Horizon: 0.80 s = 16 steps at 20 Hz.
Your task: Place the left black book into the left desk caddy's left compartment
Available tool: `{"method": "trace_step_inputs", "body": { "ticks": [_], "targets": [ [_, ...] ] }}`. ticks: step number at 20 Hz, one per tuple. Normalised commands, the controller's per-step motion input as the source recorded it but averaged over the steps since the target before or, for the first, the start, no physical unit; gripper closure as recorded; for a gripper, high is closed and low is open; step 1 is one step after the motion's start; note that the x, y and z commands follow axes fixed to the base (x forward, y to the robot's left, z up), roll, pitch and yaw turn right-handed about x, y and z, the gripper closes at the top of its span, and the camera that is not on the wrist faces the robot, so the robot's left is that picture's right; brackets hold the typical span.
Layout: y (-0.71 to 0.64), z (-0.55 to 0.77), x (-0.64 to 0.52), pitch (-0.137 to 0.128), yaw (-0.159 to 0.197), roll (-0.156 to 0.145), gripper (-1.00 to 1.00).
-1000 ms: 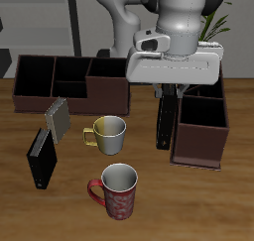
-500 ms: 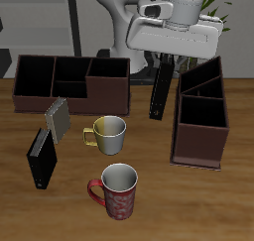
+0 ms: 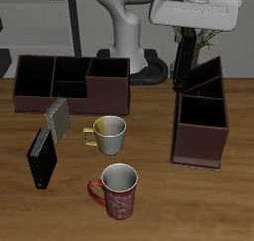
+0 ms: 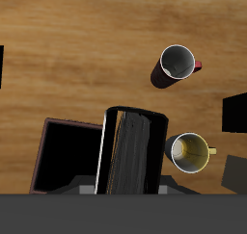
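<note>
Apparently empty right desk caddy (image 3: 201, 121) below lifted right black book (image 3: 186, 55).

Wooden table (image 3: 149, 200) with warm brown grain seen under even light, pale grey wall (image 3: 35, 7) set behind it, dark shelving uprights (image 3: 75, 17) placed at the back, green plant leaves (image 3: 208, 39) shown near the far edge

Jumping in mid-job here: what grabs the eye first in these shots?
The tall black book stands out first, held upright in the air by the gripper above the dark maroon caddy. Next come the two mugs near the table's middle: a pale yellow one and a red patterned one nearer the front edge. From the wrist view, the book hangs above the wood beside the caddy's open compartment.
</note>
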Motion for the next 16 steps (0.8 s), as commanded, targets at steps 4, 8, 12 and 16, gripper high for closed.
{"method": "trace_step_inputs", "body": {
  "ticks": [4, 8, 12, 16],
  "targets": [
    [0.53, 0.10, -0.70, -0.023, -0.015, 0.056, 1.00],
    [0.45, 0.11, -0.74, 0.008, -0.046, 0.001, 1.00],
    [0.20, -0.03, -0.31, 0.014, -0.037, -0.002, 1.00],
    [0.26, -0.13, -0.29, 0.008, -0.006, 0.029, 1.00]
  ]
}}
